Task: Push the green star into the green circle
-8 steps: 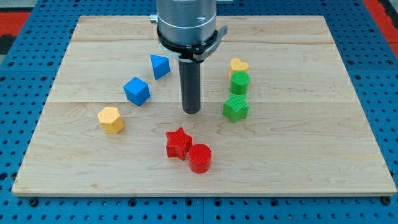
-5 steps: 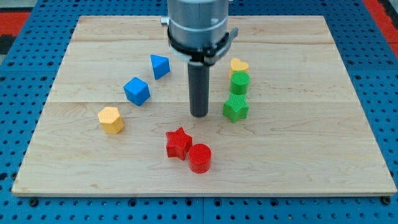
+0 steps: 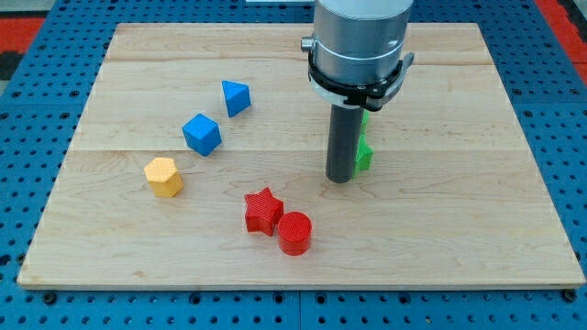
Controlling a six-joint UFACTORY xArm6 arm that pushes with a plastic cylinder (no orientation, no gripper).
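Nearest the view's bottom, the red circle point(image 3: 294, 232) and the red star point(image 3: 263, 210) sit touching, well clear of the action. Off to the view's left, the yellow hexagon-like block point(image 3: 163, 176), then further up the blue cube point(image 3: 202, 134) and the blue triangle-shaped block point(image 3: 236, 96), all out of my way.

Now the middle of the wooden surface point(image 3: 459, 202): my tip point(image 3: 340, 179) is planted here, and right against the rod's right-hand side a sliver of the green star point(image 3: 363, 156) peeks out. I'm in front of most of it, so I can't say whether I'm touching it or just beside it. Above that, only a scrap of green by the collar shows, which I take to be the green circle point(image 3: 365, 117); it's mostly hidden behind me. Whether star and circle are touching, I can't tell, since my own body covers the spot where they would meet.

No gripper on this arm, just the rod, so nothing to spread or pinch.

My read: the two greens sit very close, so the job is nearly there or perhaps done. What's left, if anything, is a short nudge up the view, from below the star.
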